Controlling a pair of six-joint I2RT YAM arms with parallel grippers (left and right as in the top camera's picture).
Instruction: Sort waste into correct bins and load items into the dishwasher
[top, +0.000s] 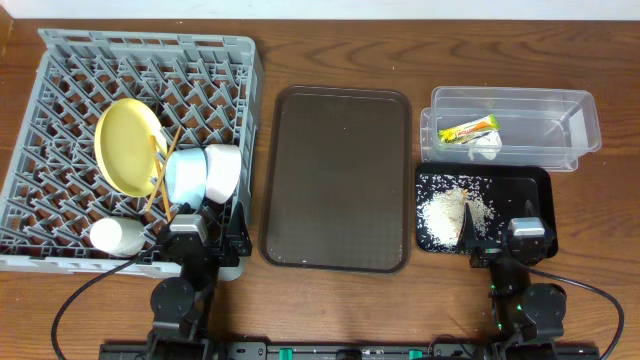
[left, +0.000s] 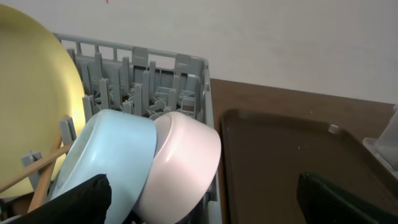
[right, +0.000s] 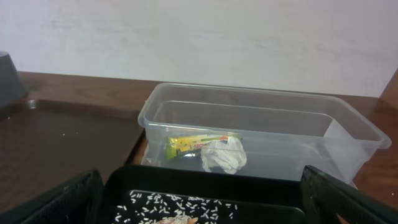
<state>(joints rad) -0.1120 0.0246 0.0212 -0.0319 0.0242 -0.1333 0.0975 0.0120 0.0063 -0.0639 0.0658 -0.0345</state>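
Both spread: left hand (left: 211, 202), right hand (right: 202, 202), at brown wooden table (top: 400, 310), white wall (right: 199, 37).

Dishes: one rack (top: 60, 70), one yellow plate (top: 128, 145), one blue bowl (top: 185, 175), one white bowl, one white cup, two chopsticks (top: 163, 170). Containers: one brown tray (top: 338, 180), one clear tub (top: 540, 105), one black tray (top: 535, 190). Waste: one wrapper (top: 468, 130), one tissue (top: 487, 148), and one scatter of rice (top: 445, 208), its grains too many and too small to count.

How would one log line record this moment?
rack: plate, blue bowl, white bowl, chopsticks loaded | clear tub: wrapper, tissue | black tray: rice scraps | left gripper: open | right gripper: open
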